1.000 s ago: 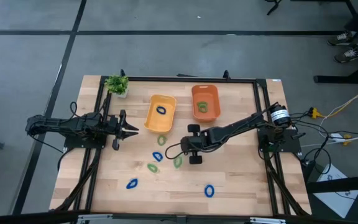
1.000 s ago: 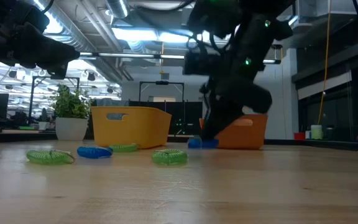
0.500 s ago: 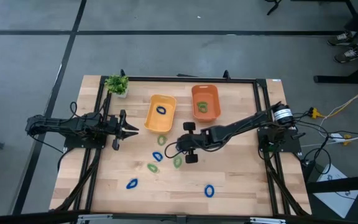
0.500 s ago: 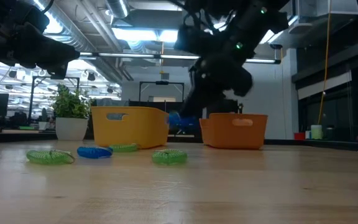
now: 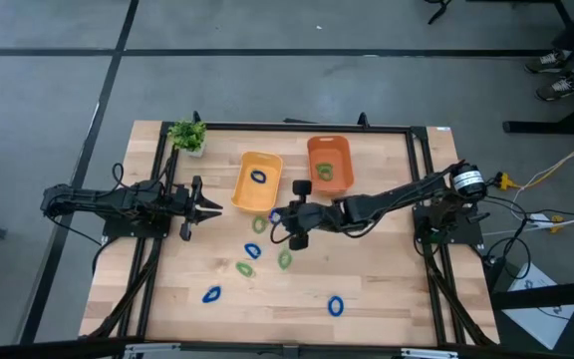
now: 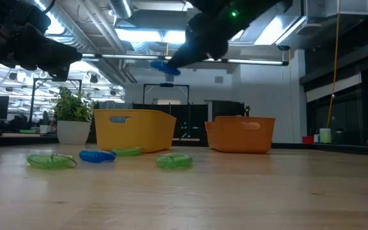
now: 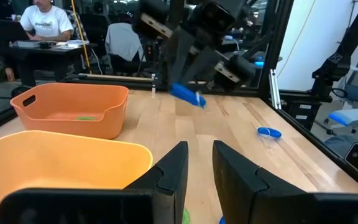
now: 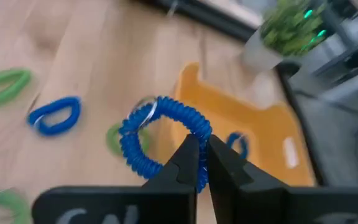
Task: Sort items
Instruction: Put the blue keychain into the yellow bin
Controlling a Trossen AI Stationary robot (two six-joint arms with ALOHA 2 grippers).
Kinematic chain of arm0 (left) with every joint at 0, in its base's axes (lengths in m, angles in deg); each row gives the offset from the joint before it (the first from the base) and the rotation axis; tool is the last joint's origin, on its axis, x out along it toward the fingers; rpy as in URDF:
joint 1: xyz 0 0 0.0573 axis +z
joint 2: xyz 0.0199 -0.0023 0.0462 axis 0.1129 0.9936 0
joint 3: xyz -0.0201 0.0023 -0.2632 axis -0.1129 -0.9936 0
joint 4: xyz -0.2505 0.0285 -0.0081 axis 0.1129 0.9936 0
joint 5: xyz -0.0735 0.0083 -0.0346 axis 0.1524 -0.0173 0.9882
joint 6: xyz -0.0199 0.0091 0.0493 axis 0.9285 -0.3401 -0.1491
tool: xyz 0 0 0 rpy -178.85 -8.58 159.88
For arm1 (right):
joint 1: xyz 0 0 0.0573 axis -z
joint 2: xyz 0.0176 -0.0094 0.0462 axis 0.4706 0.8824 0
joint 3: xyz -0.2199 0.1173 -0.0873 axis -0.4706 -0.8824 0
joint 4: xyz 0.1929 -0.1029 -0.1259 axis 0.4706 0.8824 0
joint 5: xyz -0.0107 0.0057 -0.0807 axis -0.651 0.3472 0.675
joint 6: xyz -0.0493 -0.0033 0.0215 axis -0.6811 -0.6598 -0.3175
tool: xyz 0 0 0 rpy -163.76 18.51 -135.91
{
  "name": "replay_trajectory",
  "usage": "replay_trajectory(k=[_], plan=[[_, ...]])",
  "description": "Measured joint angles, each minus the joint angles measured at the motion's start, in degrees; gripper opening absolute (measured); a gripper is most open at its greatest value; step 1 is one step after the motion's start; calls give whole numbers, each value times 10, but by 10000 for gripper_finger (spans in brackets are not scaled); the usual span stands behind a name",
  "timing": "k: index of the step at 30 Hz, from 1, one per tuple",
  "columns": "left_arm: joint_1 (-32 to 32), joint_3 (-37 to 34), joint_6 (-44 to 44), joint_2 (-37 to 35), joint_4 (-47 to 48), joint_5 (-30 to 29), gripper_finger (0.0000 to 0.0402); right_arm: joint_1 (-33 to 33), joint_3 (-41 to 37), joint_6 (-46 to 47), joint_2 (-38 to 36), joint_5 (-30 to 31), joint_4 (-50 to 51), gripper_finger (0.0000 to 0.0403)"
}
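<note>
The items are small coiled rings, blue and green. Several lie on the table, among them a green one, a blue one and another blue one. My right gripper is shut on a blue ring high above the table, beside the yellow bin. That bin holds a blue ring. The orange bin holds a green ring. My left gripper waits at the table's left, open, with nothing in it. My right gripper pinches one side of the blue ring's coil between its two fingertips. The fingers come slanting down from the table's right. The ring sticks out ahead of the fingertips, lifted clear of the table.
A potted plant stands at the far left corner. A black frame runs along the table's edges. The two bins stand side by side at the far middle. Loose rings lie scattered from the middle toward the near edge. People sit beyond the table in the left wrist view.
My right gripper has risen from the table with the blue ring, which is now lifted clear. It has gone toward the table's left, nearer the yellow bin, and has tipped from pointing steeply down to a flatter slant. It has stayed shut.
</note>
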Motion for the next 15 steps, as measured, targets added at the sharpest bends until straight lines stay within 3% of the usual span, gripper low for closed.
replay_trajectory(k=[4, 15], plan=[[0, 0, 0, 0, 0, 0, 70, 14, 0, -30, 0, -5, -69, 21], [0, 0, 0, 0, 0, 0, 70, 91, 0, 4, 0, -121, -177, 21]])
